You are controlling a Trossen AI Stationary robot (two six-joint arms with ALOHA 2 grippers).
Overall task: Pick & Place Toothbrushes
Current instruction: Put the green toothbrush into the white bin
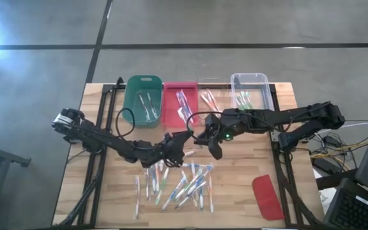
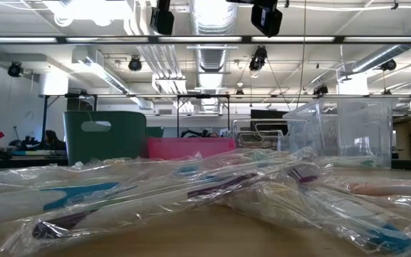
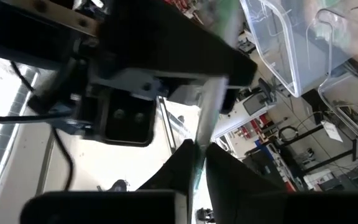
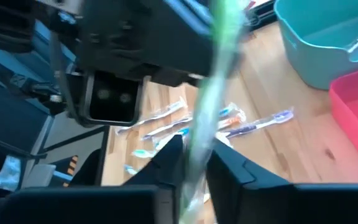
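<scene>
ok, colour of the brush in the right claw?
Green brush, best in the right wrist view.

Toothbrushes (image 1: 177, 185) heaped front-centre; four bins (image 1: 142, 102) in row behind; lid (image 1: 268, 197) front-right.

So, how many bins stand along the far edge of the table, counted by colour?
Green: 1, the green bin
Red: 1, the red bin
Clear: 2, the inner clear bin beside the red one and the outer clear bin at the end of the row
Total: 4
</scene>
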